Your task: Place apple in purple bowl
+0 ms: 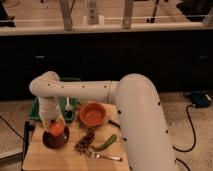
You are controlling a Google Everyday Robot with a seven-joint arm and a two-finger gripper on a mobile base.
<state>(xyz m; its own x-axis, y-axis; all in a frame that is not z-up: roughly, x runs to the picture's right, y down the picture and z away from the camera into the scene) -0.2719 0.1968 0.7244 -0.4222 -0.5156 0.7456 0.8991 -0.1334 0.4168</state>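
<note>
The orange-red apple (pixel 56 130) sits at the dark purple bowl (pixel 54 141) near the left end of the wooden board. I cannot tell whether it rests in the bowl or hangs just above it. My gripper (pixel 54 124) hangs straight down on top of the apple, over the bowl. The white arm (pixel 90 92) reaches it from the lower right and hides part of the board.
A bright orange bowl (pixel 93 114) stands right of the purple bowl. A brown cluster (pixel 85 142), a green elongated vegetable (pixel 105 142) and a fork (pixel 106 156) lie in front. A green tray (pixel 36 107) with a white utensil (pixel 68 104) sits behind. Cables (pixel 192 131) run over the floor at right.
</note>
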